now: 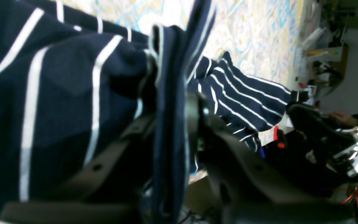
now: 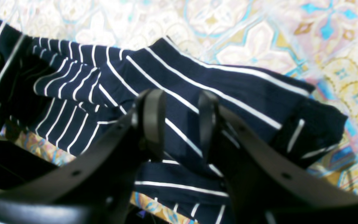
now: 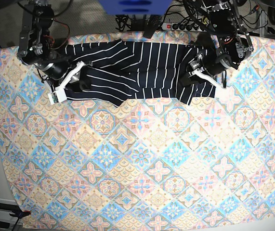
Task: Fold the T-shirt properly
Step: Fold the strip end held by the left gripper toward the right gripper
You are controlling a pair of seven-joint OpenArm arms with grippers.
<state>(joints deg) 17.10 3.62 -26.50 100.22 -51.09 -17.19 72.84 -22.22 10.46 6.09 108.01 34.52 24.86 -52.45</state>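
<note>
**Operator:** Shirt first. I see the T-shirt (image 3: 137, 67) spread in a long band along the far edge of the surface (image 3: 142, 168), on the pastel diamond-patterned tablecloth (image 3: 127, 159), running almost from the far left corner to the far right corner as the base camera frames it. Its near hem sags in uneven folds toward the middle.

**Colleague:** And where are the hands against it?

**Operator:** One at each end. My left hand (image 3: 188, 78) is at the end toward the base view's right, raised above the tablecloth. My right hand (image 3: 82, 79) is at the other end, over the striped fabric there.

**Colleague:** Is the left one gripping?

**Operator:** From its wrist camera I see a thick, upright fold of the T-shirt (image 1: 169, 124) running straight between the fingers (image 1: 216, 137) of the left hand (image 1: 171, 102), which press it from both sides. So it is closed on the shirt, with only the fabric's thickness between the fingers.

**Colleague:** And the right?

**Operator:** On the right wrist camera, the right hand (image 2: 180, 109) has its two fingers (image 2: 154, 118) parted by a modest gap. Striped fabric of the T-shirt (image 2: 228, 84) lies flat beneath and beyond them. I see nothing pinched in that gap; whether the tips touch the cloth I cannot tell.
</note>
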